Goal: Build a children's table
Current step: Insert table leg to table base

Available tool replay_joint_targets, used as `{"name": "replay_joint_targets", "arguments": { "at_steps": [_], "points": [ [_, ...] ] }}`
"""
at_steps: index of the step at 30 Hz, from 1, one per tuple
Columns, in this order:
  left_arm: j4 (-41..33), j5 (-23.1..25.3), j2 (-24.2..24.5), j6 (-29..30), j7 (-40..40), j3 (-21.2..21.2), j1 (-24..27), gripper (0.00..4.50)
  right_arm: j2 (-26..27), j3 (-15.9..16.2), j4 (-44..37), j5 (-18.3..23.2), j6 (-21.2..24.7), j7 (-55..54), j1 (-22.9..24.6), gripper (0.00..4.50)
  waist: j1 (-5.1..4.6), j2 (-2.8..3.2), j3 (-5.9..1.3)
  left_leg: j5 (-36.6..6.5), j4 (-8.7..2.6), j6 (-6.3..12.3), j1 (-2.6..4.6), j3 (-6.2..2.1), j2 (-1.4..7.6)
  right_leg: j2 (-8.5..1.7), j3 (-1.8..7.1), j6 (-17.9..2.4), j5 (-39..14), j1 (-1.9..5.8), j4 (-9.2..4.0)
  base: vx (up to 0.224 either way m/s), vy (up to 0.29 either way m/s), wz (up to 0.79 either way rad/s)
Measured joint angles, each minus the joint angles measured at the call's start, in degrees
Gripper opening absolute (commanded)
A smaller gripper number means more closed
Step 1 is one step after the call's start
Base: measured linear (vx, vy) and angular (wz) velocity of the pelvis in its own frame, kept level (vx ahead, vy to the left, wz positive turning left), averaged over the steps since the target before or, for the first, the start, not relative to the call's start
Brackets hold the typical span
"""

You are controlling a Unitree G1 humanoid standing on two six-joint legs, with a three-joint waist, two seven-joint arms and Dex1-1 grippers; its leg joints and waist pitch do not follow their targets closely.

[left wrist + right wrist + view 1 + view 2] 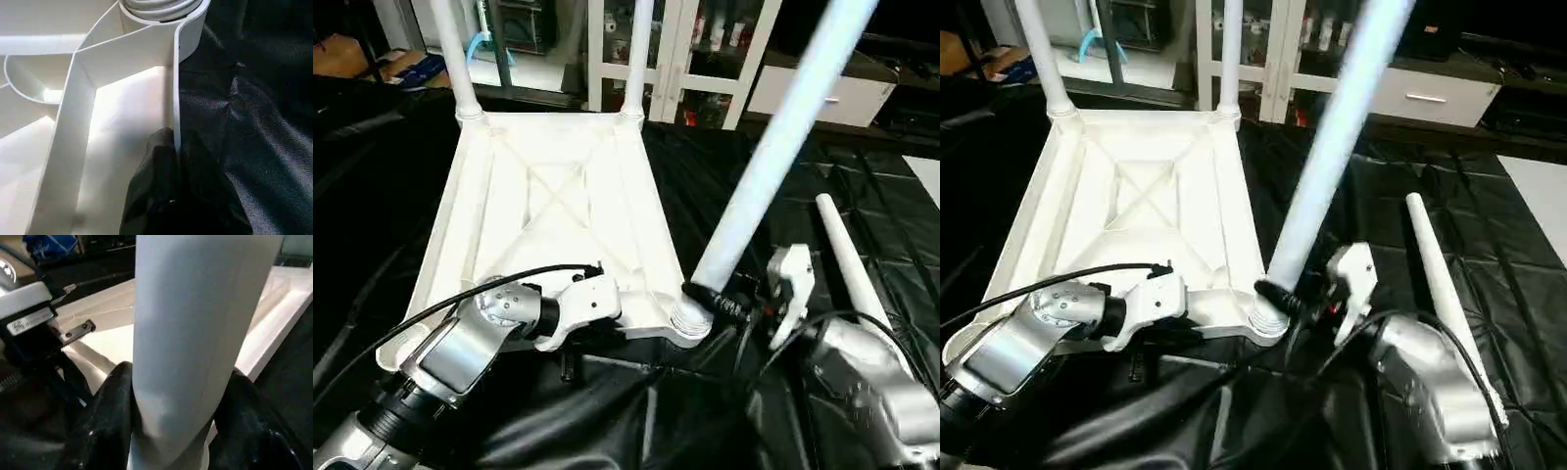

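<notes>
Left pincer clenched on tabletop rim; right pincer, forearm low, grasps leaning leg at corner socket.

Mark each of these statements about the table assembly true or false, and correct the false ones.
1. Two legs already stand in the far sockets of the table top. True.
2. The right gripper holds a leg at the near right socket. True.
3. The left gripper is open above the floor. False: it is shut on the table top's rim.
4. The fourth leg stands in a socket. False: it lies on the black sheet.
</notes>
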Motion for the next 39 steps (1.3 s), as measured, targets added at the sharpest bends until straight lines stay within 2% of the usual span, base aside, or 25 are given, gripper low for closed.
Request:
{"name": "replay_joint_targets", "arguments": {
  "at_steps": [12,16,19,24,31,39],
  "points": [
    [0.2,0.3,0.0,-0.2,0.0,-0.1,0.0,0.03,-3.4,2.2,-2.1,-1.2,0.3,0.2,0.0,1.88,-0.03,-0.08,-0.09,0.0,-0.53,0.0,0.02,0.01,0.0,0.01,0.0,0.3,-0.2,0.19,-0.35,0.0,0.0,0.0],
    [0.2,0.3,0.0,-0.1,-0.3,-0.5,0.5,0.03,-3.8,2.5,-2.5,-1.2,0.3,1.2,1.5,1.88,0.03,-0.2,-0.82,0.0,-0.86,-0.01,0.06,0.04,0.0,0.03,-0.02,0.1,-0.1,0.35,-0.6,0.0,0.0,0.0],
    [0.5,0.4,0.0,-0.1,-0.2,-0.8,0.7,0.03,-4.1,3.7,-2.5,-3.3,-0.2,0.7,1.5,1.88,-0.13,-0.42,-1.26,0.0,-0.95,-0.02,0.34,0.04,0.0,0.04,-0.04,0.1,-0.1,0.64,-0.77,0.0,0.0,0.0],
    [1.3,0.9,0.0,0.0,0.0,-0.8,0.7,0.03,-3.3,5.3,-1.7,-5.0,-0.7,-2.2,1.1,1.88,-0.39,-0.83,-1.23,0.0,-0.98,-0.07,1.05,-0.05,-0.01,0.04,-0.03,0.8,-0.8,0.91,-0.96,0.0,0.0,0.0],
    [1.7,0.9,0.7,0.0,0.1,-0.3,0.7,0.03,-1.7,6.1,0.4,-5.4,0.3,-2.9,-1.6,1.88,-1.82,-0.79,-1.25,0.0,-1.06,-0.06,0.95,-0.23,-0.08,0.06,-0.08,0.8,-0.9,0.95,-1.73,0.0,0.0,0.0],
    [2.0,1.2,0.7,0.0,0.5,-0.1,0.5,0.0,-1.2,6.3,2.0,-5.4,0.5,-2.9,-3.2,1.86,-1.96,-1.0,-1.14,0.0,-1.05,-0.05,0.98,-0.22,-0.11,0.05,-0.04,0.8,-0.9,0.87,-1.77,0.0,0.0,0.0]
  ]
}}
